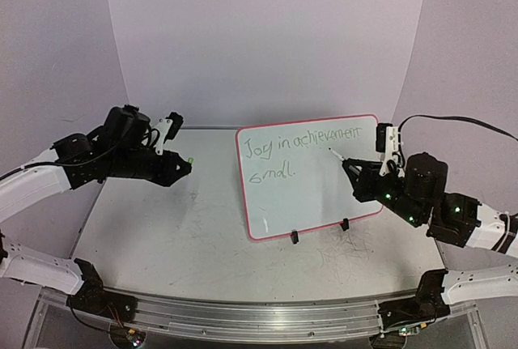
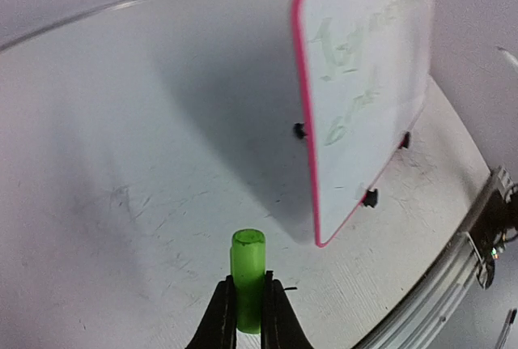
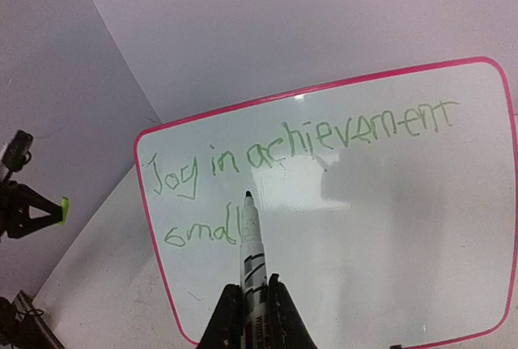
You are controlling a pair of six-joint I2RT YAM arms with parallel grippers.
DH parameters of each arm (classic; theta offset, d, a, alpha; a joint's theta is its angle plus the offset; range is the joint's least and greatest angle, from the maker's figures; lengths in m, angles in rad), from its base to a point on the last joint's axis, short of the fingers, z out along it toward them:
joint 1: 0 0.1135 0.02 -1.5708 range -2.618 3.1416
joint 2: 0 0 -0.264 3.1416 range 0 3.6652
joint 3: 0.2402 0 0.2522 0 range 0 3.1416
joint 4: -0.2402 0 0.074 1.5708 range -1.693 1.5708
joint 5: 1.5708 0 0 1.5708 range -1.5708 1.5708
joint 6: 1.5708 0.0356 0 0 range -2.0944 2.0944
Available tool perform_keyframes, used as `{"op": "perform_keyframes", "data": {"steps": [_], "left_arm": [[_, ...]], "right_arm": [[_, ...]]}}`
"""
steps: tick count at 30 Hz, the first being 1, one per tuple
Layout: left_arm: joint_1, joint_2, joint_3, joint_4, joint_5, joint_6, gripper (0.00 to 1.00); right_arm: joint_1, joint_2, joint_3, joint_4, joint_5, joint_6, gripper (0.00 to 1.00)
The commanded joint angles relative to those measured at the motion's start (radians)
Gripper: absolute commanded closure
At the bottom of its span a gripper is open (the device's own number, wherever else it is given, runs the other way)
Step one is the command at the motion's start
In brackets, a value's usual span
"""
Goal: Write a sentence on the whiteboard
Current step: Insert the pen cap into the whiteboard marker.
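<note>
We see the big shiny white whiteboard [image 1: 324, 195] with a thin pink rim. It stands tilted on its small black clip feet [image 1: 295, 237] at the back right of the grey scribbled table [image 1: 162, 236]. The thin green handwritten sentence [image 3: 324, 142] on it reads "Joy in achievement", with "small" below.

Our right gripper [image 3: 252, 288] is pinching a white marker pen [image 3: 251, 244] with a dark tip. The tip is close to the board, just right of "small". We cannot tell if it touches.

Our left gripper [image 2: 248, 284] is well apart on the left. It is pinching a bright green plastic cap [image 2: 248, 268] above the table.
</note>
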Motion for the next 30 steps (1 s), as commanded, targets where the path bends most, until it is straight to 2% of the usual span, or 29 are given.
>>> {"op": "perform_keyframes", "data": {"steps": [1, 6, 9, 12, 15, 19, 24, 30], "left_arm": [[-0.096, -0.061, 0.072, 0.039, 0.134, 0.271, 1.00], [-0.231, 0.007, 0.130, 0.039, 0.096, 0.447, 1.00], [-0.320, 0.083, 0.187, 0.035, -0.014, 0.549, 1.00], [-0.396, 0.132, 0.203, 0.031, -0.114, 0.649, 1.00], [-0.453, 0.146, 0.145, 0.051, -0.203, 0.725, 1.00], [-0.536, 0.112, -0.020, 0.175, -0.380, 0.818, 1.00], [-0.546, 0.010, -0.183, 0.352, -0.394, 0.895, 1.00], [-0.548, -0.006, -0.207, 0.369, -0.383, 0.893, 1.00]], "right_arm": [[0.006, 0.066, 0.100, -0.018, -0.148, -0.061, 1.00], [0.006, 0.128, 0.162, -0.069, -0.239, -0.079, 1.00], [0.006, 0.149, 0.178, -0.109, -0.268, -0.068, 1.00], [0.006, 0.180, 0.191, -0.154, -0.360, -0.068, 1.00], [0.024, 0.236, 0.211, -0.192, -0.465, -0.056, 1.00], [0.054, 0.290, 0.207, -0.160, -0.570, 0.010, 1.00], [0.061, 0.317, 0.187, -0.072, -0.721, 0.091, 1.00], [0.071, 0.370, 0.223, 0.005, -0.835, 0.150, 1.00]]}}
